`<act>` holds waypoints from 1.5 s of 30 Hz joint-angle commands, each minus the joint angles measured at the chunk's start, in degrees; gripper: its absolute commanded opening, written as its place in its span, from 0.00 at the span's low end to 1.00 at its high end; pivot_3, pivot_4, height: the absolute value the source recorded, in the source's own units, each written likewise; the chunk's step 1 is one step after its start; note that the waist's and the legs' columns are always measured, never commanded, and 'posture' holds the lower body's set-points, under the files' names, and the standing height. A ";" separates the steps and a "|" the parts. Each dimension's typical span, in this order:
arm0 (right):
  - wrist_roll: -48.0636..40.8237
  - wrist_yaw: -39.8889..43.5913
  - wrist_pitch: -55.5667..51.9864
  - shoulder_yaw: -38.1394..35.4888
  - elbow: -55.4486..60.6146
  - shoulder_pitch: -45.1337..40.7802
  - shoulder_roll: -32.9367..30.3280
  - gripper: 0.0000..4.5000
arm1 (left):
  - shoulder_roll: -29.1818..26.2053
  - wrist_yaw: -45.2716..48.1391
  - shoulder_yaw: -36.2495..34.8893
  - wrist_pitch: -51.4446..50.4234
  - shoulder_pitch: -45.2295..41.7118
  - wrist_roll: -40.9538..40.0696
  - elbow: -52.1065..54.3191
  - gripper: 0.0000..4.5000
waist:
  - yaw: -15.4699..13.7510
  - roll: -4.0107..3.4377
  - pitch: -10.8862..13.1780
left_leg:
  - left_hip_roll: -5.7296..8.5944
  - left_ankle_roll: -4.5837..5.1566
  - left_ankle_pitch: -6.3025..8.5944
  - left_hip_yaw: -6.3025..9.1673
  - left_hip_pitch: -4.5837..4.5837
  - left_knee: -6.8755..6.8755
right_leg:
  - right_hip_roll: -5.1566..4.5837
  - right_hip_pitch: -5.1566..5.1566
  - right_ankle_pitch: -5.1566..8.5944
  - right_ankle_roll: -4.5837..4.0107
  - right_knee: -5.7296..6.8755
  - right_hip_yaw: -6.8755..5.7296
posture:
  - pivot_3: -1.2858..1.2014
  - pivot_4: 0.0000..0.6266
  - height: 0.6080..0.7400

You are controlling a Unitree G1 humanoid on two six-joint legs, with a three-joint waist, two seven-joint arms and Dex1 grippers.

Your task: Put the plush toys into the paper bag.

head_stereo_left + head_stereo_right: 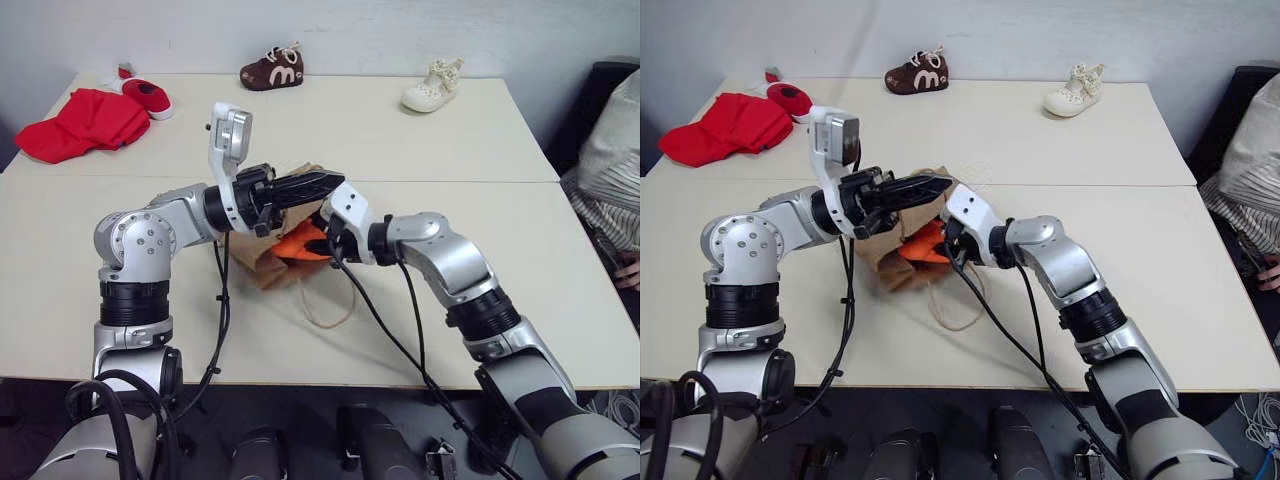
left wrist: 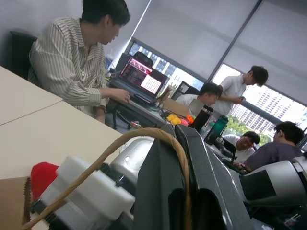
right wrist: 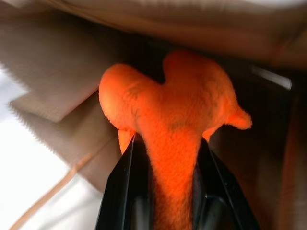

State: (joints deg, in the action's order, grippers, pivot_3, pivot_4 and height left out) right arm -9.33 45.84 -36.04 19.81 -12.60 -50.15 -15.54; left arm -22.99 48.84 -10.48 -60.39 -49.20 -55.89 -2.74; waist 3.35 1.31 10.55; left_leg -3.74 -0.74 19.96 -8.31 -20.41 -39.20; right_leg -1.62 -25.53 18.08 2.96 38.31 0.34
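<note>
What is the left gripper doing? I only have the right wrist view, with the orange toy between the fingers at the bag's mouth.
Observer: The left gripper is shut on a bag handle, just above your toy.
Operator: Is the bag standing up?
Observer: No, the bag seems to lie on the table, with its other handle flat on the robot's side.
Operator: Anyone close by?
Observer: A person sits at the table's right edge.
</note>
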 commanded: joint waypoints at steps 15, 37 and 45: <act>-9.73 9.29 10.15 -7.59 18.15 10.81 -2.74 0.99 | 3.80 -9.22 -7.65 0.74 -2.63 -5.20 -2.14 0.00 | 0.01 0.00 0.00 | 0.00 -0.04 -0.01 0.03 0.00 0.05 | 0.01 -0.01 0.01 -0.01 0.14 -0.03 | 0.52 0.24 1.00; -12.40 5.70 30.42 -49.05 26.81 61.53 -20.33 0.99 | 1.30 -10.54 -9.28 0.90 -3.54 -4.88 -2.80 0.00 | -1.39 0.05 0.01 | 0.07 -0.02 -0.06 -0.14 0.40 0.06 | 0.14 0.48 -0.23 0.10 -0.37 0.16 | 0.52 0.24 1.00; -5.77 4.50 21.44 -31.24 19.64 39.01 -25.36 0.99 | 2.11 -11.30 -8.11 0.82 -3.19 -4.71 -2.29 0.00 | -0.76 0.06 0.02 | -0.03 -0.23 -0.05 -0.12 1.05 0.36 | 0.23 0.98 -0.12 -0.07 -0.42 0.15 | 0.52 0.24 1.00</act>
State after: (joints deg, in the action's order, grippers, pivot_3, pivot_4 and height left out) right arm -16.79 49.98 -12.85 -14.44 8.88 -7.26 -39.64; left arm -21.10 37.74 -18.69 -59.73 -51.24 -59.39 -6.86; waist 2.59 1.37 10.57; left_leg -3.77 -0.97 19.91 -8.43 -19.36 -38.85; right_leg -1.39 -24.55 17.97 2.88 37.89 0.49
